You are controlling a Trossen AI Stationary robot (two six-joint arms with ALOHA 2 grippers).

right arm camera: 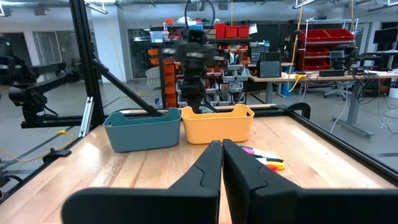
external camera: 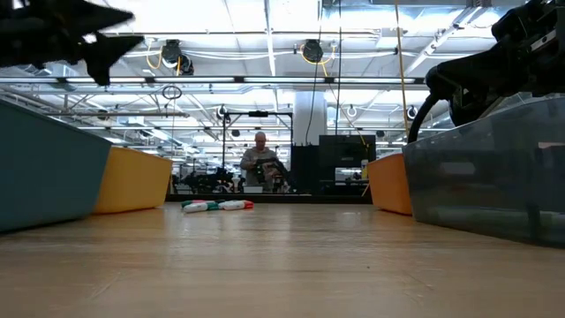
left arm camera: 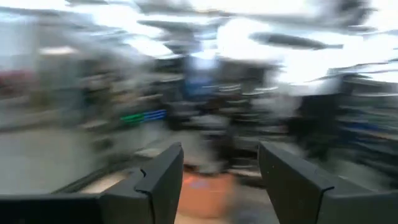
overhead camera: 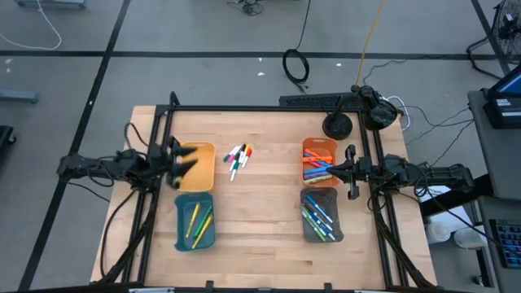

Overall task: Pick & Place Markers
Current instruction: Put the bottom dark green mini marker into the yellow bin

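Hovering over the yellow tray [overhead camera: 203, 167], the left gripper [overhead camera: 181, 163] has its fingers spread and carries nothing. The right gripper [overhead camera: 350, 173] waits over the orange tray [overhead camera: 319, 145], near the grey tray [overhead camera: 304, 216], fingers pressed together. A loose cluster of markers [overhead camera: 238, 159] lies mid-table. They look light, rigid and smooth, likely to roll; pinching one across its barrel near the middle seems safest.
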